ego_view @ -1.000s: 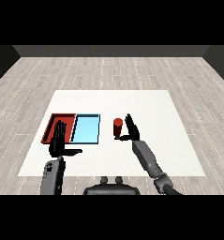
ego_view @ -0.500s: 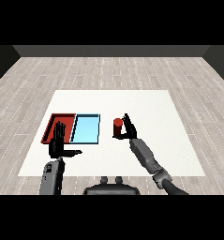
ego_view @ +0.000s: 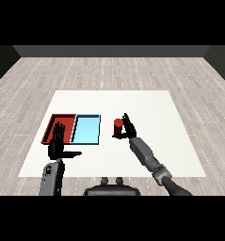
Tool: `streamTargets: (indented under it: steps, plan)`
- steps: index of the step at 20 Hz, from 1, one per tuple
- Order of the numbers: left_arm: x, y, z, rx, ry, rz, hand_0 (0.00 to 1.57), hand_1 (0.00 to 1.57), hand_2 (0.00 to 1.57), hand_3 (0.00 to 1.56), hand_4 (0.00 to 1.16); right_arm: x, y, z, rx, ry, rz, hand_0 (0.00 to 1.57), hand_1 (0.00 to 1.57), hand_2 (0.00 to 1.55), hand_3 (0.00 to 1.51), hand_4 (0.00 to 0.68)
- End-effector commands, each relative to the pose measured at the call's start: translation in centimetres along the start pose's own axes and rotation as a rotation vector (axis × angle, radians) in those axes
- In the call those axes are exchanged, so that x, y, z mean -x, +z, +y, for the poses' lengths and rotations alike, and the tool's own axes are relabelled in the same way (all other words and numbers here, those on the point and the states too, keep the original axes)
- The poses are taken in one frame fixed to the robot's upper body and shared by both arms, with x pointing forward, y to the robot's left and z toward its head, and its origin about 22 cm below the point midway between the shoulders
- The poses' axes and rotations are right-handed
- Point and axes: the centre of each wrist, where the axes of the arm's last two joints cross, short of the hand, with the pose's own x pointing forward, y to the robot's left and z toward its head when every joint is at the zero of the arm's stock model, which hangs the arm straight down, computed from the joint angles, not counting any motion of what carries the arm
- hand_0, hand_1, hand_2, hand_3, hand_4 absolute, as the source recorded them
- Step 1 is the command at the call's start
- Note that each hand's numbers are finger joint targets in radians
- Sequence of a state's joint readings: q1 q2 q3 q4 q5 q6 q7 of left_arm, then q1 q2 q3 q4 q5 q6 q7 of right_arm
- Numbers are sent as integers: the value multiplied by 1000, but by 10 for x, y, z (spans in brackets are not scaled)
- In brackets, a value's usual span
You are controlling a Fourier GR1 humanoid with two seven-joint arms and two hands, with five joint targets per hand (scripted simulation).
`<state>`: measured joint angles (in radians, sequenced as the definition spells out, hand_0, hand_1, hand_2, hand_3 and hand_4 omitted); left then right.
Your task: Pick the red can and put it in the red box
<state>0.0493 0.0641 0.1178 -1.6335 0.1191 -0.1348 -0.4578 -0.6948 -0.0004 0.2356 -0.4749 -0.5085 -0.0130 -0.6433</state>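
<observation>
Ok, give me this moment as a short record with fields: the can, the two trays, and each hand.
red can: upright on the white table, right of both trays
red tray: leftmost, holds no can
light blue tray: directly beside the red tray, between it and the can
right hand: at the can's right side, fingers straight, not curled round it
left hand: raised in front of the red tray, fingers straight, thumb out
task state: can not yet picked up
</observation>
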Motion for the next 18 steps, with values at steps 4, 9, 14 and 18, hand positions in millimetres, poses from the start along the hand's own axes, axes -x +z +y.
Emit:
streamTargets:
  steps: [4, 9, 14, 18]
  plan:
    - [-1, 0, 9, 5, 11, -2, 0, 0, 0, 0, 0, -12, -22, 17, -13, 8, 17, 0, 0, 0, 0, 0]
    - [-18, -3, 14, -13, -9, -16, 0, 0, 0, 0, 0, -1, -12, 14, -14, 4, 59, 0, 0, 0, 0, 0]
    - [-9, -2, 8, -7, -7, -8, 0, 0, 0, 0, 0, -8, -22, 21, -16, 23, 39, 0, 0, 0, 0, 0]
    - [-13, 6, 16, -19, -31, -25, 0, 0, 0, 0, 0, -8, -23, 24, -35, 17, 37, 0, 0, 0, 0, 0]
